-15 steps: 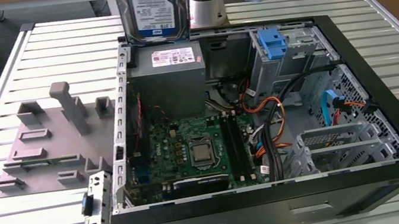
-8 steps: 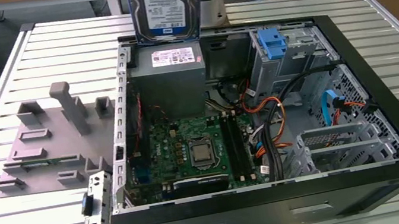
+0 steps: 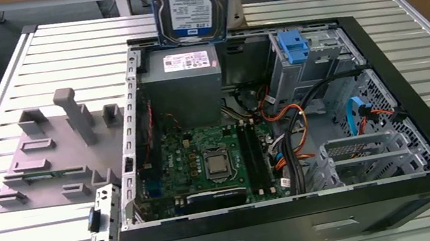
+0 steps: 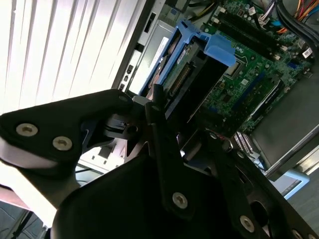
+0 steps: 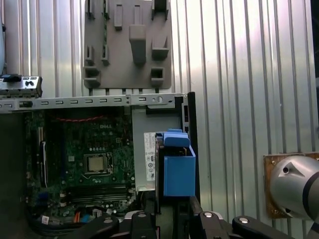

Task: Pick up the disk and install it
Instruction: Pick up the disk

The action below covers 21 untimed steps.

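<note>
The black gripper (image 4: 185, 115) is clamped on the flat silver hard disk with blue plastic side rails (image 3: 194, 4), holding it upright. The disk hangs over the open black computer case (image 3: 259, 236), above the corner holding the grey power-supply box (image 3: 182, 77).

The disk (image 3: 194, 4) runs off the exterior view's upper edge, its top end cut away. In the first wrist view it stands edge-on, label face turned out of sight, one end buried behind the gripper (image 5: 172, 216). In the second wrist view black links cover that end too. The print on the power supply (image 3: 182, 77) sticker is too small to read.
</note>
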Motion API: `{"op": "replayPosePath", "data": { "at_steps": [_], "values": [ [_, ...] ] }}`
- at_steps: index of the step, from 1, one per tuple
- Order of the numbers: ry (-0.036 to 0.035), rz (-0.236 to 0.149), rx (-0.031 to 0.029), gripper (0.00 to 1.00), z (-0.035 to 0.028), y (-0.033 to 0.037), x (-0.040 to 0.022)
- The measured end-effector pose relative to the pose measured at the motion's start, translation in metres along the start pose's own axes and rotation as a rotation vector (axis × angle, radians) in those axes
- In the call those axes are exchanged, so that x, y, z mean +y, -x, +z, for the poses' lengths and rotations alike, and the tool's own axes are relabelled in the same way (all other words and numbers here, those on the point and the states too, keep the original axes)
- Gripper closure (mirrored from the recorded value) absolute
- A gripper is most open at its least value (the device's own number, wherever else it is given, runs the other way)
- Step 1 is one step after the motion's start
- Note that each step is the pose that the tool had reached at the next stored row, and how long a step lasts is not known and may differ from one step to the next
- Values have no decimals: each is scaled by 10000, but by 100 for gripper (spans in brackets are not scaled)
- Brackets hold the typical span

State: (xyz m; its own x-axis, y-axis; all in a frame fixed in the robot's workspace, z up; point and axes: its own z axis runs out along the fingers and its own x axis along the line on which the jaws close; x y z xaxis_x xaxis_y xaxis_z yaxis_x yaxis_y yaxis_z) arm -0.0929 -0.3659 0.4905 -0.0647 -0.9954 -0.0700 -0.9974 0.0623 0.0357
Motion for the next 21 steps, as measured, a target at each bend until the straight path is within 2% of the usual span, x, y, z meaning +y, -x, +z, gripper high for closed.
{"op": "replayPosePath", "data": {
  "at_steps": [8,12,14,21],
  "values": [
    [5,1,1,65,-7,15,-229],
    [6,0,1,65,-10,20,-309],
    [5,0,-1,65,-10,21,-332],
    [5,1,0,65,-10,22,-334]
  ]
}}
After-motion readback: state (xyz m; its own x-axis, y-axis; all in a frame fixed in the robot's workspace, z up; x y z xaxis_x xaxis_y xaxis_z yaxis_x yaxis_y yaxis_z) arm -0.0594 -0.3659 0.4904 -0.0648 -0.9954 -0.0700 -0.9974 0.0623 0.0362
